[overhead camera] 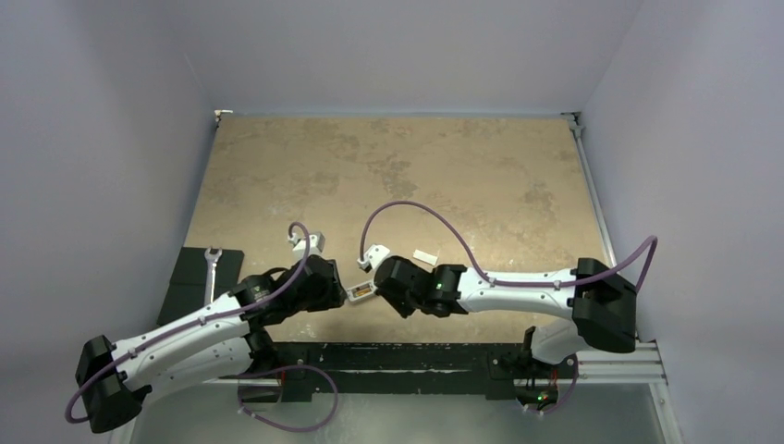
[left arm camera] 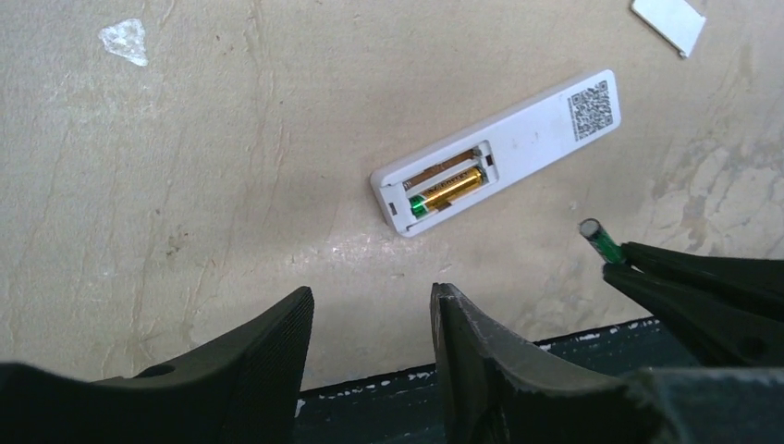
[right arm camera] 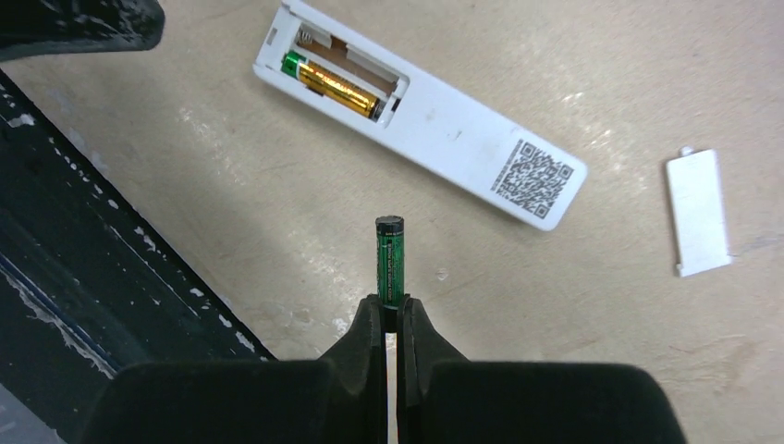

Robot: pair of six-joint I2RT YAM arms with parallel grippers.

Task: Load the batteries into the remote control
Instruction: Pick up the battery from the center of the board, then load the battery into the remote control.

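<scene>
Right hand (right arm camera: 389, 310) clenched on green battery (right arm camera: 390, 262) near remote (right arm camera: 444, 120), gold battery (right arm camera: 337, 85) lay in its open bay, left hand (left arm camera: 372, 298) released, empty

From overhead you get only a sliver of the remote control (overhead camera: 361, 292) between the two sets of jaws; the rest is covered. The lower end of the gripped battery (right arm camera: 390, 259) is buried between the pressed-together jaws of the right gripper (right arm camera: 390, 313). Beyond the left jaws, the battery cover (left arm camera: 666, 20) is cut off by the picture's top edge. The print on the seated battery (right arm camera: 337, 85) is too blurred for you to read.
</scene>
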